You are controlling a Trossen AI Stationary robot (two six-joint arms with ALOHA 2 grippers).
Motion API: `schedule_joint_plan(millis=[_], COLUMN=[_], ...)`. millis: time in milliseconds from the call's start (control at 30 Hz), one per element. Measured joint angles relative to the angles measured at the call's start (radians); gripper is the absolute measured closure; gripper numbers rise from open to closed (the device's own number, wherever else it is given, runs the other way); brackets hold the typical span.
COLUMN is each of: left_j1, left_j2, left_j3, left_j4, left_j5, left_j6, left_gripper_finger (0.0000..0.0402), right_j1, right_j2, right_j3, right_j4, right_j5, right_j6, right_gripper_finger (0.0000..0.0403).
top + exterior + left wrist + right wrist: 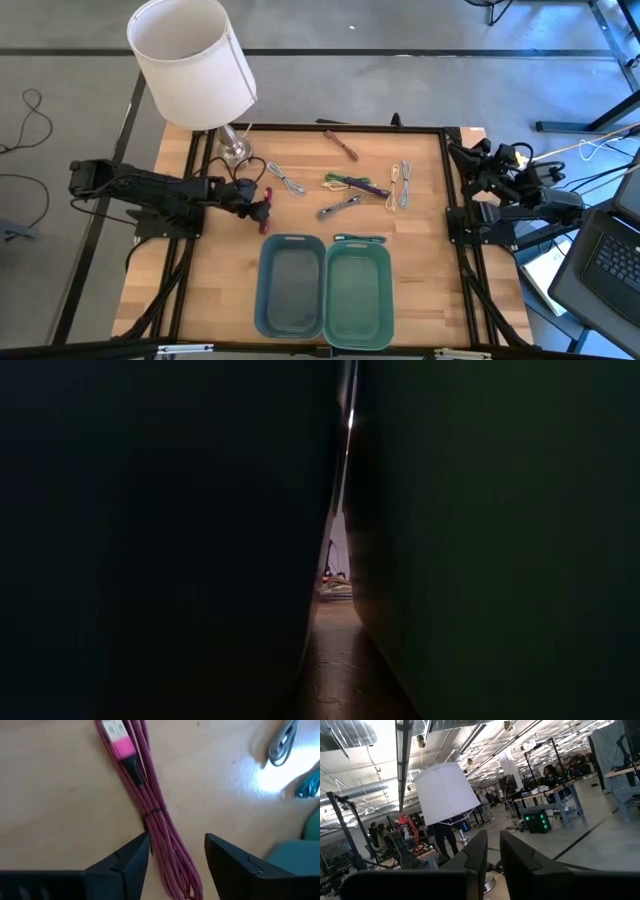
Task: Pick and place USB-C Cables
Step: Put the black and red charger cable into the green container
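Left gripper (175, 857) hangs low over the red USB-C cable (150, 805), fingers partly open astride the bundle, gripping nothing. The cable lies flat on the wooden table (420, 225), behind the left end of the blue tray (290, 285) (both trays look empty). Best to descend squarely and pinch near the tie so no loop slips free.

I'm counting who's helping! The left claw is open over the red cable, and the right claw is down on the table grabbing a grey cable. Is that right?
Not quite. The right claw grabs nothing: it is parked at the table's right edge, aimed out at the room, as the right wrist view shows. The left claw is indeed open over the red cable.
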Motion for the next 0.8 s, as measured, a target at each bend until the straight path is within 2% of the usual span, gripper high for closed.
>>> schedule_joint_plan(millis=[233,533,800], left_j1=[0.005,0.003,0.003], left_j2=[0.024,0.134,0.177], left_j3=[0.000,0.003,0.005], left_j4=[0.001,0.090,0.134], left_j5=[-0.076,-0.070,-0.072], left_j6=[0.001,0.003,0.001], left_gripper_finger=[0.0217,0.0217,0.0217], right_j1=[0.000,0.000,0.000], right_j2=[0.000,0.000,0.000], right_j3=[0.000,0.000,-0.001], right_j4=[-0.001,0.001,0.001], right_j5=[0.000,0.000,0.000], right_j6=[0.001,0.004,0.004], right_gripper_finger=[0.0348,0.0348,0.0348])
